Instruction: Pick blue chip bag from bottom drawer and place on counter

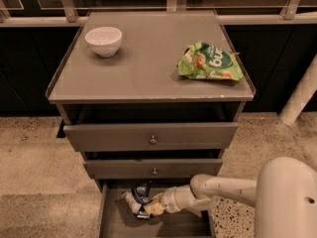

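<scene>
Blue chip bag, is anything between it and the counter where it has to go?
Yes. The gripper is at the blue chip bag in the bottom drawer, and the middle drawer and top drawer, both partly pulled out, jut above it on the way to the counter.

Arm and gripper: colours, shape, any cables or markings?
Arm: smooth white tubular link running from a bulky rounded white housing, with a ringed collar at the wrist. Gripper, down in the bottom drawer, is pale tan at its end. No cables or markings visible.
</scene>
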Controlling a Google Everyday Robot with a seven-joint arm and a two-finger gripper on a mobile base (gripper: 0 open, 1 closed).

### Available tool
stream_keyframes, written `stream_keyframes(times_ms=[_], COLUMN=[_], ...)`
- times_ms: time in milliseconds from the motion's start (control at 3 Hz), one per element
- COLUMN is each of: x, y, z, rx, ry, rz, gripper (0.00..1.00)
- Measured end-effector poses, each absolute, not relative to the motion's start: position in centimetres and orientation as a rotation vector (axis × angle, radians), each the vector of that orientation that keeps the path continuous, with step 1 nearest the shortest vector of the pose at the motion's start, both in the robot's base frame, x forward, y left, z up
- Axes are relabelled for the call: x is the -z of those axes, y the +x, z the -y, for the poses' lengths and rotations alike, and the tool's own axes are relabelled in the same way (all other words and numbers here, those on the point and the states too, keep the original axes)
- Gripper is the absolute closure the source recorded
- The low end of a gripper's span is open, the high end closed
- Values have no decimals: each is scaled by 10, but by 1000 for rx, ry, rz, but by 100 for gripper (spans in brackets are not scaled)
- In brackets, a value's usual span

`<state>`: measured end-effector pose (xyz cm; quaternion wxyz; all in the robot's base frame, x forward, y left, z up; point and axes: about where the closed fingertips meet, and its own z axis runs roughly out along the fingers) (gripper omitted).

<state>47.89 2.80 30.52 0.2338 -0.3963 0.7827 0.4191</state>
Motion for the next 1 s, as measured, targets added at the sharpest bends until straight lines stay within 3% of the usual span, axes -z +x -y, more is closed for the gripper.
stream_keyframes(times_ms=[333, 1000], x=[-379, -392], y=[489, 488], z=[-12, -16], rx=[-1152, -1147], ry=[-1161, -1181], rz=[-2124, -2106], gripper=[100, 100])
